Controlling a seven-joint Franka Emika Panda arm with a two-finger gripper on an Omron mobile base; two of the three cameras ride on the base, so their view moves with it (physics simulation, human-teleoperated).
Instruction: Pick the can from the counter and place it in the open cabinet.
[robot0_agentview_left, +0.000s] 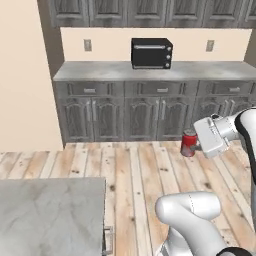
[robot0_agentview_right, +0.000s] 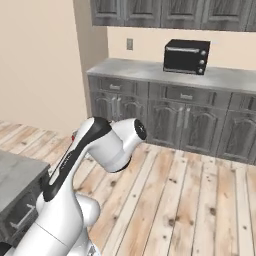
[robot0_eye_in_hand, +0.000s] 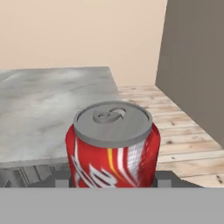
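Now, L to R. Left base view: marble counter (robot0_agentview_left: 50, 215) at lower left, corner edge toward the wood floor (robot0_agentview_left: 135, 170). Beige wall (robot0_agentview_left: 22, 75) at far left. Further back, grey worktop (robot0_agentview_left: 150, 71) w/ drawer fronts and arched-door cupboards below, black toaster oven (robot0_agentview_left: 152, 53) on it, two wall outlets either side, dark upper cabinets along top edge. Right of centre: can (robot0_agentview_left: 189, 143) up in the air, off the counter, well apart from it, upright, against the white hand of the arm (robot0_agentview_left: 220, 131). Arm base bulks at lower right.

Right base view: counter corner (robot0_agentview_right: 15, 175) at left edge, arm elbow (robot0_agentview_right: 107, 142) in front, hiding the hand. Toaster oven (robot0_agentview_right: 186, 56) on worktop at upper right.

Hand view: counter (robot0_eye_in_hand: 52, 109) spreads left and behind, floor (robot0_eye_in_hand: 183, 131) at right, dark grey panel (robot0_eye_in_hand: 197, 61) at far right. Can (robot0_eye_in_hand: 113, 146) centre, silver top w/ tab facing the camera, red side w/ white marking. Gripper (robot0_eye_in_hand: 113, 180) closed around can: dark fingertips (robot0_eye_in_hand: 164, 178) pressed against both sides of it, can held between them, clear of the counter.
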